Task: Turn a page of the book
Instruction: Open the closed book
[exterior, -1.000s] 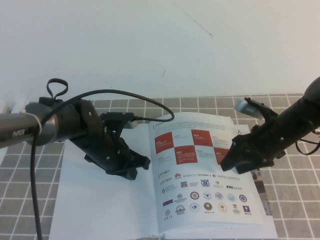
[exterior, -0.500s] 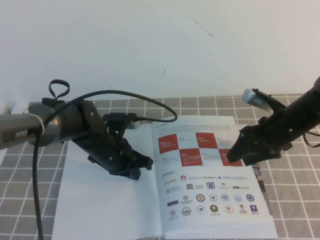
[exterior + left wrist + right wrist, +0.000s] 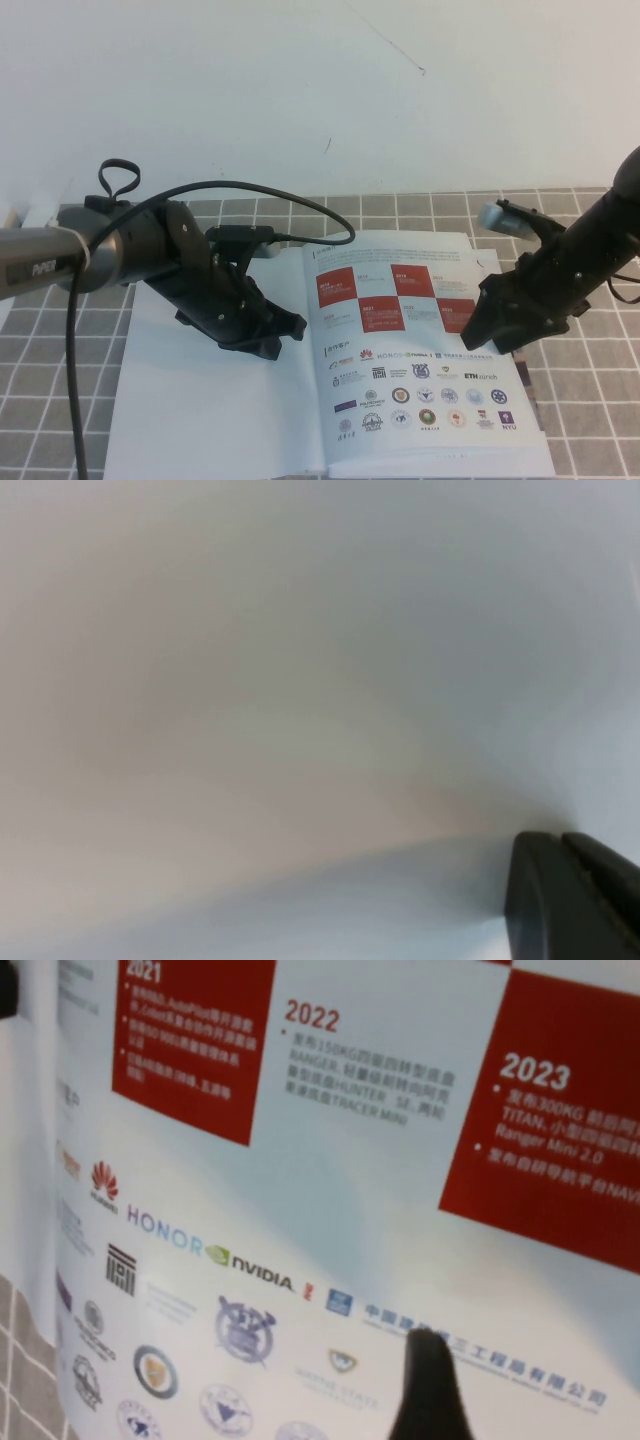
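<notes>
On the grey tiled counter (image 3: pixel 60 390) lies the big thin white book (image 3: pixel 330 390), open and flat. Its right side shows the shiny white page (image 3: pixel 420 350) with red and white squares on top and rows of little round logos below. The left side is a plain white sheet (image 3: pixel 200 410) with nothing printed on it.

The black left gripper (image 3: pixel 262 335) sits low on the plain sheet, close to the fold in the middle of the book. Its jaws are together. The black right gripper (image 3: pixel 480 335) is over the right part of the printed page, near the outer edge. In the right wrist view one dark fingertip (image 3: pixel 428 1380) sits right by the paper, just under the row of logos. Its jaws are wide apart.

The page looks very light, thin and bendy. It is glossy, so it is likely slippery, and a hard pull could crease or tear it. The best place to take hold looks like the free outer edge or a corner on the right, lifting gently so only one sheet comes up. The left gripper looks well placed to hold the book down.
</notes>
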### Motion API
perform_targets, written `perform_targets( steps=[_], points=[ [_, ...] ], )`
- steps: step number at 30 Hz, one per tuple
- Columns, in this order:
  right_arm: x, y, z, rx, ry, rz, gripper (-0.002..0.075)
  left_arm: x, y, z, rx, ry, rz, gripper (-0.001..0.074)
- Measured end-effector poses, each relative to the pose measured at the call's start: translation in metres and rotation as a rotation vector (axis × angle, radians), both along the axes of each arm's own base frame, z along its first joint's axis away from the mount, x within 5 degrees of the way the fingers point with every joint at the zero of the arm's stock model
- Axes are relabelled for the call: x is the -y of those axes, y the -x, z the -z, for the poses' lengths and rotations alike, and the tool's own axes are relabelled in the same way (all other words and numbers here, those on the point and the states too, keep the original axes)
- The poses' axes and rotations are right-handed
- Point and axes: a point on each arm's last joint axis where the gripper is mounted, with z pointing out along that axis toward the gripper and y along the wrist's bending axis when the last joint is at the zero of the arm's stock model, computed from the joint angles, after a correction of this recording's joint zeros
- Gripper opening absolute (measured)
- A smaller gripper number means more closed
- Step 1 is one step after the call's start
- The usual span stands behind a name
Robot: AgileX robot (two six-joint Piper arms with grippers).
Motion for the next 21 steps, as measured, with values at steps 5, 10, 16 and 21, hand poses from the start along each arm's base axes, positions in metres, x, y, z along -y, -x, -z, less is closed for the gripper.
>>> perform_targets(
  steps=[5, 10, 16, 21],
  points=[
    [-0.006, -0.002, -0.002, 0.007, -0.077, 0.011, 0.0448, 0.0, 0.0, 0.0, 0.0, 0.0, 0.0, -0.0004],
    [-0.006, -0.004, -0.002, 0.022, -0.106, 0.014, 0.0448, 0.0, 0.0, 0.0, 0.0, 0.0, 0.0, -0.0004],
    [0.009, -0.006, -0.009, 0.033, -0.009, 0.016, 0.0448, 0.0, 0.0, 0.0, 0.0, 0.0, 0.0, -0.0004],
    [0.002, -0.002, -0.003, 0.01, 0.051, -0.028, 0.0448, 0.0, 0.0, 0.0, 0.0, 0.001, -0.001, -0.0004]
  ],
)
